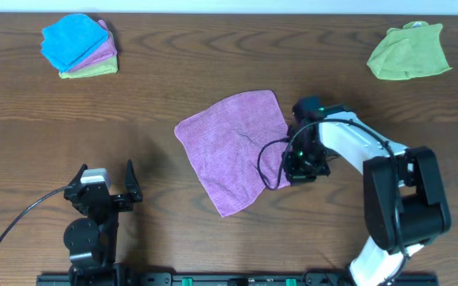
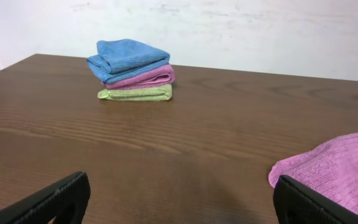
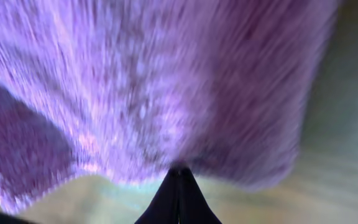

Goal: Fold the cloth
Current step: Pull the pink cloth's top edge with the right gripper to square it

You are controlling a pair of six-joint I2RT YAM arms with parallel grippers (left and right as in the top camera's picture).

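Note:
A purple cloth (image 1: 233, 147) lies spread flat on the wooden table, tilted like a diamond. My right gripper (image 1: 299, 173) is at its right edge and is shut on the cloth's edge; in the right wrist view the blurred purple cloth (image 3: 166, 87) fills the frame above the closed fingertips (image 3: 179, 177). My left gripper (image 1: 102, 191) is open and empty near the front left of the table, well apart from the cloth. In the left wrist view a corner of the cloth (image 2: 334, 165) shows at the right, behind the right finger.
A stack of folded cloths, blue on pink on green (image 1: 79, 46), sits at the back left; it also shows in the left wrist view (image 2: 133, 67). A crumpled green cloth (image 1: 409, 52) lies at the back right.

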